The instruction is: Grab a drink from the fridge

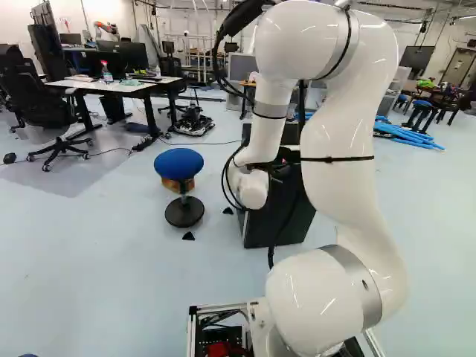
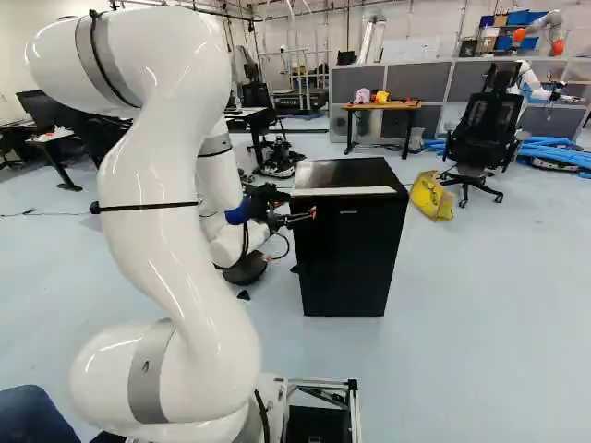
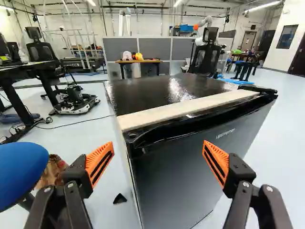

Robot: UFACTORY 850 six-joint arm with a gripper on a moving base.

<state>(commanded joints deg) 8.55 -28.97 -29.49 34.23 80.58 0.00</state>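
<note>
While the white arm (image 2: 171,212) arches high and folds down forward, the gripper (image 2: 301,216) stands, fingers spread, near the left front edge of the black fridge (image 2: 346,258). Only the right base view shows the yellow bag (image 2: 430,196), farther right.

The arm (image 1: 338,156) arches high — its gripper (image 2: 305,218) points ahead, fingers (image 3: 98,162) spread wide.

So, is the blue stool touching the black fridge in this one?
Apart. In the left base view, floor shows between the round foot of the blue stool and the black fridge, with a small black triangle lying in the gap.
</note>
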